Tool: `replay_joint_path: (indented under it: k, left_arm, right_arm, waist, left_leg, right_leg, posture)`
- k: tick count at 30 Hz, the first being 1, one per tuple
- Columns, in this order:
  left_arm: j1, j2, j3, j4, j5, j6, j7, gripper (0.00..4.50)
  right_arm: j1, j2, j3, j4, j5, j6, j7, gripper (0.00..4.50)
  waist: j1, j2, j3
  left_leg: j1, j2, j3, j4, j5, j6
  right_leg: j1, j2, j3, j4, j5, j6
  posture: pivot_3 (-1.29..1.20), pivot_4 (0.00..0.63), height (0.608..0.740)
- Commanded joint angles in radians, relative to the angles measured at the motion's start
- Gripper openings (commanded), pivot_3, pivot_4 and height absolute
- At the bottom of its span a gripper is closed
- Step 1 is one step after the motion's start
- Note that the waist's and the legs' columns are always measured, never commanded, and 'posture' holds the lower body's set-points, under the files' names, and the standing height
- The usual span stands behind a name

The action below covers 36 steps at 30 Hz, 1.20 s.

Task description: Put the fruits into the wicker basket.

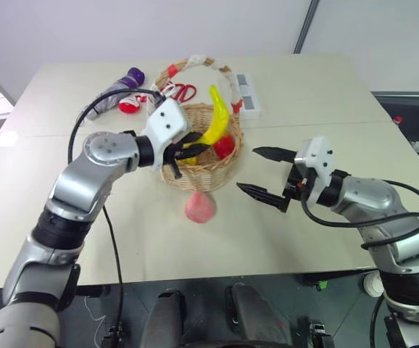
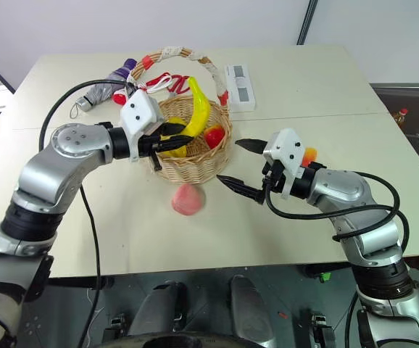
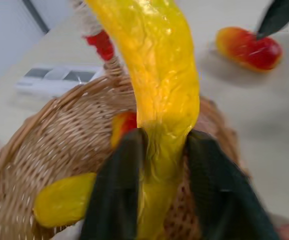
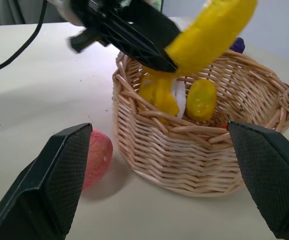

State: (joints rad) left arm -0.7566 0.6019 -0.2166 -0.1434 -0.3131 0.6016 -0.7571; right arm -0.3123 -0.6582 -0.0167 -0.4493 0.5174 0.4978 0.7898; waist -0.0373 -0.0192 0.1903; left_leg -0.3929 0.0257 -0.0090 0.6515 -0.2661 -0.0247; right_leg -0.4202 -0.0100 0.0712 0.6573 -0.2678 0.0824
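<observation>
The surface point(image 1: 282, 239) carries the wicker basket point(image 1: 213, 168); the left gripper point(image 1: 188, 148) has its jaws pinching the banana point(image 1: 217, 119) over it, likely for release; the right gripper point(image 1: 266, 174), jaws spread, waits near; the peach point(image 1: 199, 207) lies just outside.

Handle arch point(image 1: 195, 64) — banana point(image 1: 217, 116) across basket mouth

Both arms are showing silver-grey metal shells with black joint bands. Each wrist is carrying a white angular camera housing. The left gripper point(image 1: 192, 149) and right gripper point(image 1: 262, 172) are ending in black tapered fingers, textured inside. Black cables are looping beside both arms.
</observation>
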Motion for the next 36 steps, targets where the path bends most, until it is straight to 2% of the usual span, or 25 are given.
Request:
replay_joint_path:
  k: [1,2,11,15,19,26,32,34,36]
  left_arm:
    - [-0.017,0.0,0.023,-0.005,0.016,-0.069,-0.039,3.27]
    - [-0.012,-0.002,0.035,-0.006,0.004,-0.076,-0.052,3.74]
    - [0.114,0.037,0.211,-0.092,-0.162,-0.052,-0.151,3.74]
    - [0.277,0.141,0.338,-0.184,-0.278,0.027,-0.219,3.74]
    - [0.503,0.25,0.428,-0.262,-0.297,0.027,-0.283,3.74]
    - [0.69,0.257,0.483,-0.334,-0.315,-0.009,-0.282,3.74]
    - [0.714,0.261,0.469,-0.337,-0.309,-0.02,-0.265,3.74]
    - [0.71,0.26,0.461,-0.328,-0.303,-0.025,-0.261,3.82]
    - [0.705,0.26,0.458,-0.321,-0.303,-0.026,-0.258,3.82]
  right_arm:
    - [0.018,0.011,0.015,-0.084,0.008,0.048,-0.046,4.5]
    - [0.025,0.017,0.032,-0.093,0.005,0.063,-0.055,4.5]
    - [0.026,0.061,0.172,-0.053,-0.028,0.096,-0.043,4.5]
    - [-0.021,0.092,0.247,-0.013,-0.055,0.083,-0.01,4.5]
    - [-0.089,0.164,0.347,0.077,-0.132,0.066,-0.016,4.5]
    - [-0.135,0.255,0.412,0.201,-0.211,0.06,-0.024,4.5]
    - [-0.158,0.308,0.419,0.282,-0.278,0.038,-0.059,4.5]
    - [-0.158,0.317,0.42,0.292,-0.293,0.034,-0.063,3.98]
    - [-0.156,0.318,0.425,0.295,-0.309,0.026,-0.061,3.14]
  waist:
    - [-0.002,0.0,0.0]
    - [-0.003,0.0,0.0]
    - [-0.006,0.0,0.0]
    - [-0.012,0.0,0.0]
    - [-0.013,0.0,0.0]
    - [0.003,-0.003,-0.001]
    - [-0.006,-0.003,-0.001]
    - [-0.008,-0.003,-0.001]
    - [-0.008,-0.003,-0.001]
  left_leg:
    - [0.0,0.0,0.0,0.0,0.0,0.0]
    - [0.0,0.0,0.0,0.0,0.0,0.0]
    - [0.0,0.001,0.0,0.002,0.0,0.0]
    - [0.001,0.002,0.001,0.001,0.0,0.0]
    - [0.001,0.004,0.001,0.001,0.0,0.0]
    - [0.0,0.003,0.003,0.002,0.0,0.0]
    - [0.001,0.004,0.002,0.001,0.0,0.0]
    - [0.001,0.004,0.002,0.001,0.0,0.0]
    - [0.001,0.004,0.003,0.001,0.0,0.0]
  right_leg:
    - [0.0,0.0,0.0,0.0,0.0,0.0]
    - [0.0,0.0,0.0,0.0,0.0,0.0]
    - [0.0,0.0,0.0,0.003,0.0,0.0]
    - [-0.001,0.0,0.001,0.003,0.0,0.0]
    - [-0.003,0.0,0.001,0.005,-0.001,-0.001]
    - [-0.003,-0.002,0.001,0.005,-0.001,-0.002]
    - [-0.003,-0.001,0.001,0.005,-0.001,-0.002]
    - [-0.004,-0.001,0.001,0.006,-0.001,-0.002]
    - [-0.004,-0.001,0.001,0.006,-0.001,-0.002]
  posture:
    - [0.0,0.15,0.74]
    - [0.0,0.15,0.74]
    - [0.0,0.15,0.74]
    - [0.0,0.15,0.74]
    - [0.0,0.15,0.74]
    - [0.0,0.15,0.74]
    - [0.0,0.15,0.74]
    - [0.0,0.15,0.74]
    - [0.0,0.15,0.74]
